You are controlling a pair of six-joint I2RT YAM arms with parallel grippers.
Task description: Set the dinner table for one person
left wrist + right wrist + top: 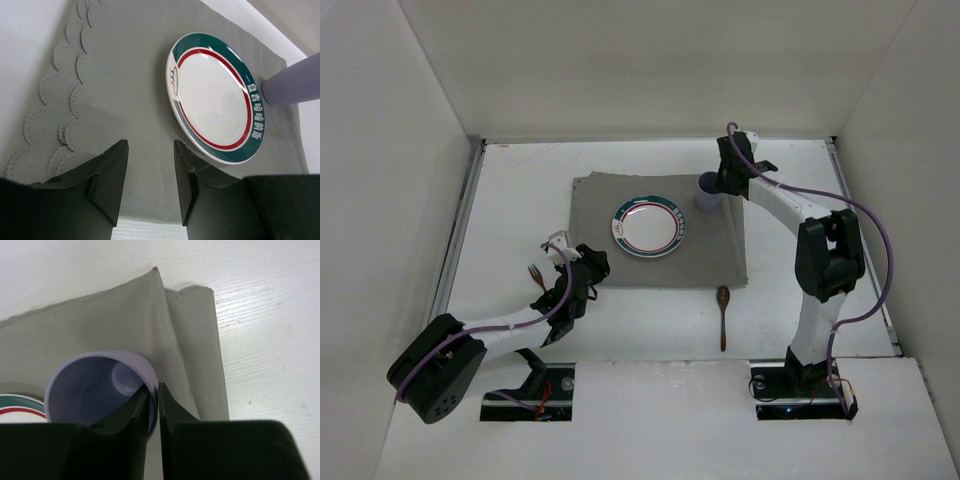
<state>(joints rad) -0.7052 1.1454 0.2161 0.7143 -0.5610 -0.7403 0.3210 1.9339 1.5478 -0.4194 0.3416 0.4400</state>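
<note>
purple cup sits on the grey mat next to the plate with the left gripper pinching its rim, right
Wrong arm: the right gripper pinches the rim of the purple cup, one finger inside and one outside, as the right wrist view shows. The left gripper is open over the near side of the grey mat. The cup is on the mat beside the plate.

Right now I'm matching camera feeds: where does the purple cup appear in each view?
Top external: purple cup right of centre, on the grey mat, beside the plate.
Left wrist: right edge, beyond the plate.
Right wrist: lower left, rim gripped by the right pincer.
Shared landmark: the plate's green-red rim.
</note>
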